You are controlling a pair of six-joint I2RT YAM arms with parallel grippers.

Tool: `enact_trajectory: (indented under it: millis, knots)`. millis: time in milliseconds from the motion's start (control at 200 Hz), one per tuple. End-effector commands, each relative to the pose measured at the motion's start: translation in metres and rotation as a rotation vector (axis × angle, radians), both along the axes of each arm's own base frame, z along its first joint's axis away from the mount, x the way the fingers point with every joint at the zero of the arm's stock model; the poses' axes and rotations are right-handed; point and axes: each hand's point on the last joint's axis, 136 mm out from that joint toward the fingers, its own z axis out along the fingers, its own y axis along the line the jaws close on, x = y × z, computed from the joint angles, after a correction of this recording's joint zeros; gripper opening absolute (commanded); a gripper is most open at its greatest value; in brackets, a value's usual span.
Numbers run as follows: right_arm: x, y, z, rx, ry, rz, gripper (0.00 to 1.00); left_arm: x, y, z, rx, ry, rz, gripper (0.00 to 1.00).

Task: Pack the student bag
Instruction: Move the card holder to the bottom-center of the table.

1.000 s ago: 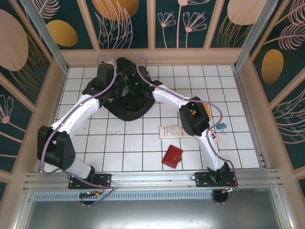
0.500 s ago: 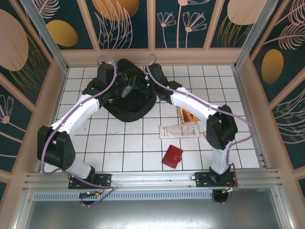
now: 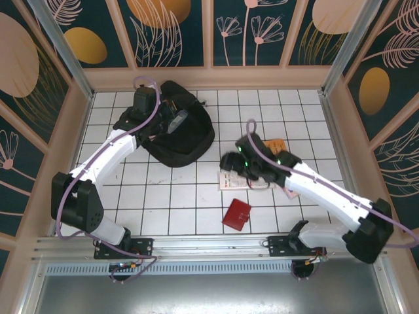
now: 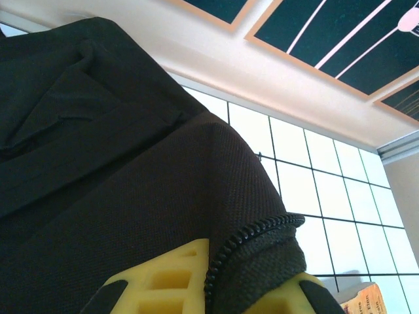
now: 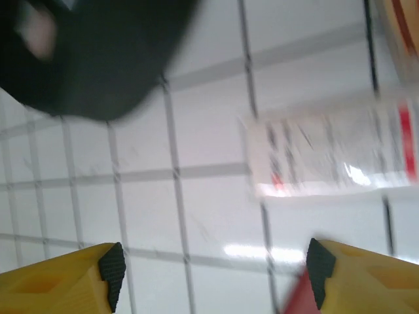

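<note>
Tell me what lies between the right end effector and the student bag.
Bare table tiles; the top external view shows nothing between the right end effector and the student bag.

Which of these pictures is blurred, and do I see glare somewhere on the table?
Right wrist view: motion blur smears the clear packet and the grid lines; a glare patch lies on the table. Left wrist view: sharp, the student bag shows crisp weave. Top external view: evenly lit, the right hand slightly smeared.
</note>
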Motion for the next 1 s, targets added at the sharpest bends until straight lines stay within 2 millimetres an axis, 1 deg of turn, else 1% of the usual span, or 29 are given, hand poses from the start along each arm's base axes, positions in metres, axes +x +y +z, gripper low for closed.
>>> enact_trajectory:
  millis: [0, 90, 170, 260, 305, 430, 515, 560, 696, 836, 991]
  knots:
    - [-0.062, -0.023, -0.040, -0.017, 0.242, -0.046, 0.78, 0.003, -0.002, 0.014, -0.037, -0.041, -0.004, 0.00]
    - [-0.086, -0.024, -0.059, 0.004, 0.309, -0.058, 0.80, 0.003, -0.003, 0.013, -0.039, -0.038, -0.005, 0.00]
    - [-0.099, -0.025, -0.077, 0.016, 0.361, -0.071, 0.80, 0.002, -0.004, 0.011, -0.042, -0.033, -0.009, 0.00]
    - [-0.109, -0.022, -0.093, 0.037, 0.400, -0.080, 0.81, 0.002, -0.002, 0.011, -0.038, -0.035, -0.004, 0.00]
    - [-0.112, -0.019, -0.099, 0.050, 0.413, -0.080, 0.82, 0.002, -0.002, 0.011, -0.036, -0.036, -0.003, 0.00]
    - [-0.119, -0.019, -0.116, 0.046, 0.446, -0.090, 0.82, 0.002, 0.000, 0.011, -0.031, -0.038, 0.003, 0.00]
    - [-0.120, -0.020, -0.124, 0.055, 0.446, -0.104, 0.82, 0.002, -0.001, 0.012, -0.032, -0.040, 0.000, 0.00]
    - [-0.119, -0.024, -0.130, 0.047, 0.444, -0.120, 0.81, 0.002, -0.001, 0.013, -0.033, -0.041, -0.001, 0.00]
    - [-0.119, -0.030, -0.145, 0.070, 0.456, -0.159, 0.77, 0.001, 0.000, 0.014, -0.028, -0.045, 0.004, 0.00]
    - [-0.117, -0.039, -0.156, 0.057, 0.448, -0.199, 0.70, 0.002, -0.001, 0.013, -0.031, -0.041, 0.000, 0.00]
    - [-0.111, -0.047, -0.162, 0.034, 0.438, -0.231, 0.61, 0.002, -0.001, 0.014, -0.032, -0.043, -0.001, 0.00]
